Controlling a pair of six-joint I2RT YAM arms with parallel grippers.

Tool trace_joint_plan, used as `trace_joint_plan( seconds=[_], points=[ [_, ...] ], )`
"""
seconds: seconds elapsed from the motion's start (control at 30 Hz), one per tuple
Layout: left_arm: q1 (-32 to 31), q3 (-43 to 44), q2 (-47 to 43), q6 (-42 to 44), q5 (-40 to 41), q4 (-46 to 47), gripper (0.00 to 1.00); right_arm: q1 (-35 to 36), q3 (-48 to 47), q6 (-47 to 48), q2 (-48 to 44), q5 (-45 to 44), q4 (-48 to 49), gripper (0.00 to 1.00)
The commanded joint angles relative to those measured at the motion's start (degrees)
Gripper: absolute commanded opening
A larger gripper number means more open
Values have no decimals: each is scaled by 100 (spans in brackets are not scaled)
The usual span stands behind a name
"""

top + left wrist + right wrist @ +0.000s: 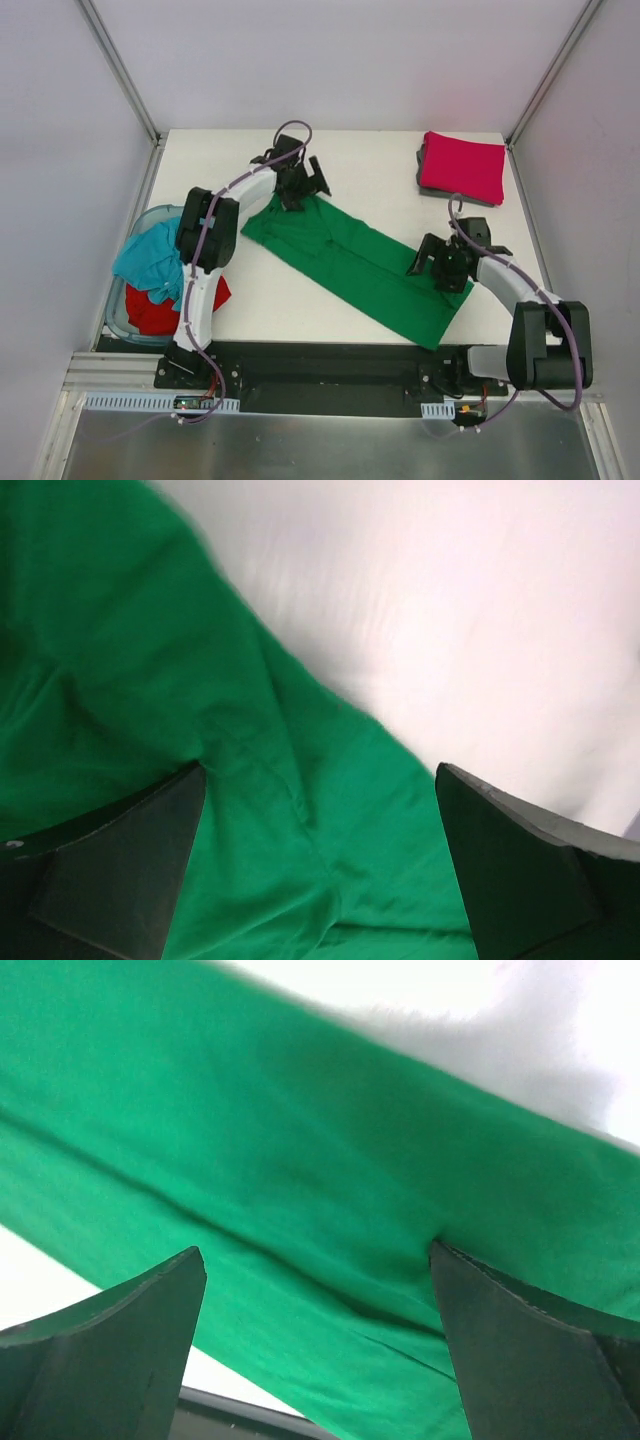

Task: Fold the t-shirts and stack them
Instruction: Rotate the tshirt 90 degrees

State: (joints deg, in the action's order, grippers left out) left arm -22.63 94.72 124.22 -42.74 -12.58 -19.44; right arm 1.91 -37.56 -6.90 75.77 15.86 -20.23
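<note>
Five t-shirts are in front of you. The bright green t-shirt (350, 265) lies flat as a long, narrow band, running diagonally across the middle of the table (400, 150) from its left-centre toward the near right edge.

Your left gripper (300, 188) sits over the far-left end of that band with its jaws spread wide and nothing between them. In the left wrist view, the left gripper (320, 865) looks down on wrinkled green cloth, with the shirt's edge and bare table beyond. Your right gripper (432, 265) is over the band's near-right end, equally wide and holding nothing. In the right wrist view, the right gripper (318, 1345) frames smooth green cloth crossing the whole picture. You cannot tell from these views whether either pair of fingertips touches the cloth.

At the far right corner of the table, the crimson-pink t-shirt (462, 167) lies folded square on the dark grey t-shirt (421, 163), which shows only as a sliver along its left side.

At the left edge, the pale-blue tub (160, 211) holds the crumpled teal t-shirt (150, 258) and, nearer you, the red t-shirt (150, 312).
</note>
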Motion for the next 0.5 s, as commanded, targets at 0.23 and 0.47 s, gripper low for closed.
trace_joint_plan(
  seconds=[0.23, 0.47],
  points=[
    [31, 4864, 3792, -2279, -930, 1437, 99, 2714, 1128, -1805, -809, 515, 334, 96],
    [-109, 4969, 4251, -3048, -308, 3140, 99, 4290, 646, -2026, -722, -83, 652, 96]
  ],
)
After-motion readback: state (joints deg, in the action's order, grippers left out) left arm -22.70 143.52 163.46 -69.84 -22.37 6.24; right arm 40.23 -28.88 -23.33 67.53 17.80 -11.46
